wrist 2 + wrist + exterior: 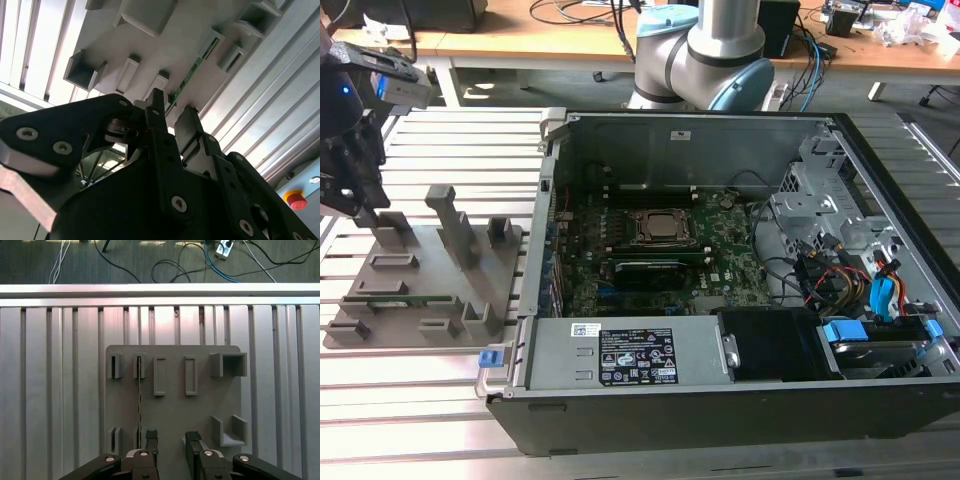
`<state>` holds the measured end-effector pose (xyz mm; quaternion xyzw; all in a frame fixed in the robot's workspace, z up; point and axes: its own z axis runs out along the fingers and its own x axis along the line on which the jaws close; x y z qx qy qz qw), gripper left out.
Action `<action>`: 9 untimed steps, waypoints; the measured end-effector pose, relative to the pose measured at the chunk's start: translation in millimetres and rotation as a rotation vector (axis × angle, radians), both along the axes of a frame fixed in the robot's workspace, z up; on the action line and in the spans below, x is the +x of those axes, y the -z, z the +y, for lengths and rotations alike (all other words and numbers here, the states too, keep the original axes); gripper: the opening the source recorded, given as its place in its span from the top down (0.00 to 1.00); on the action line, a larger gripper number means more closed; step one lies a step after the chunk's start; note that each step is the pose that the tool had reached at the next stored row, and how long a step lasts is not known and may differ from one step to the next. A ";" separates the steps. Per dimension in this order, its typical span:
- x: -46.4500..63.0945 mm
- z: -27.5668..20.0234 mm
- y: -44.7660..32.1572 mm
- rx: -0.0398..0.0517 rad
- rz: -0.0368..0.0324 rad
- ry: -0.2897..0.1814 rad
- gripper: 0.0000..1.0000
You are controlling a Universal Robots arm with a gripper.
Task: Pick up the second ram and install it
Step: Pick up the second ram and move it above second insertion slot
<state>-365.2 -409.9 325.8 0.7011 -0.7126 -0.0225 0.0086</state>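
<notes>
Spread-fingered gripper (pixel 171 441) above the grey tray (pixel 172 410), pinching nothing.
Second ram (pixel 139 395) standing on edge in one of the tray's slots, seen as a thin green strip in both wrist views (pixel 189 79), just outside the gap between the fingertips rather than in it. Open computer case (pixel 720 270) beside the tray, toward the exterior view's right.

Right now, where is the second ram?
The second ram stands on edge in the grey slotted tray, at the exterior view's left of the computer case, just beside the open gripper.
</notes>
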 end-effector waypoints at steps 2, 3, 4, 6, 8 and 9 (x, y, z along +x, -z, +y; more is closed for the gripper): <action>0.0 0.0 1.1 0.0000 0.0000 0.000 0.64; 0.0 0.0 2.2 0.0000 0.0000 0.000 0.64; 0.0 0.0 3.3 0.0000 0.0000 0.000 0.64; 0.0 0.0 4.9 0.0000 0.0000 0.000 0.64; 0.0 -0.1 7.0 0.0000 0.0000 0.000 0.64; 0.0 0.0 8.5 0.0000 0.0000 0.000 0.64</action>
